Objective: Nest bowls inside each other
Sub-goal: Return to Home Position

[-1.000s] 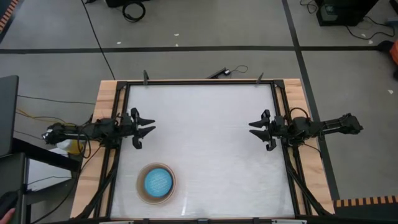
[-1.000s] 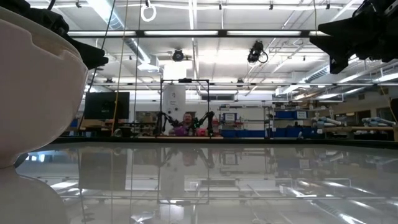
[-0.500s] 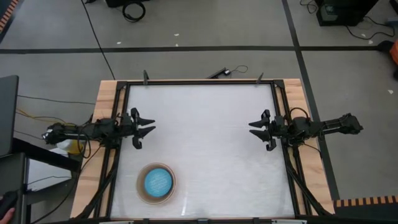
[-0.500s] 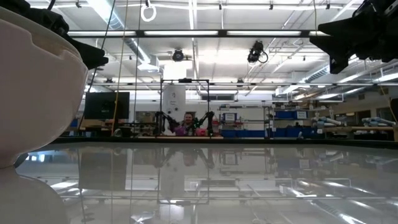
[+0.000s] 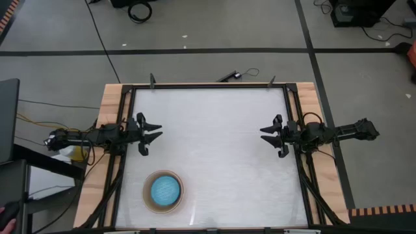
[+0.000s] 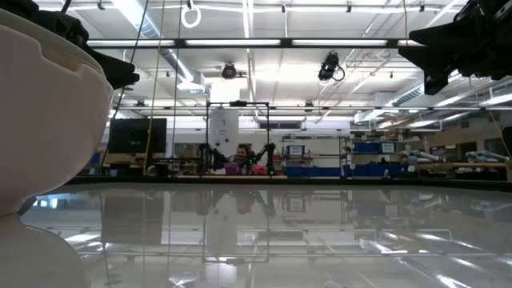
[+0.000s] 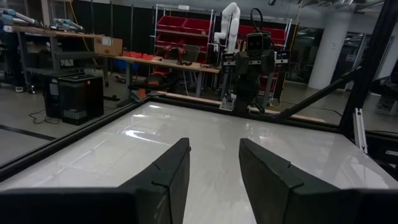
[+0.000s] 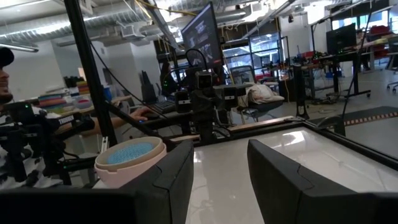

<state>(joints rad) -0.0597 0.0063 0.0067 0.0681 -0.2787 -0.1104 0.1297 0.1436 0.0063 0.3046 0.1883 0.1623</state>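
The bowls stand nested in one stack (image 5: 163,190) near the table's near left corner, resting on the base of the outermost bowl. The bright blue bowl (image 5: 164,189) is innermost, with grey-beige and paler rims around it. The right wrist view shows the stack (image 8: 129,163) from the side. In the low view the cream-white outer wall (image 6: 44,120) fills the left edge. My left gripper (image 5: 153,133) hovers open at the table's left edge, behind the stack. My right gripper (image 5: 266,134) hovers open at the right edge. Nothing is between the fingers of either.
A black frame (image 5: 208,86) runs around the glossy white tabletop (image 5: 214,149). A person (image 8: 12,106) is beyond the table's left side, and another (image 6: 242,154) is far off behind the far edge. A cable (image 5: 237,75) lies on the floor past the far edge.
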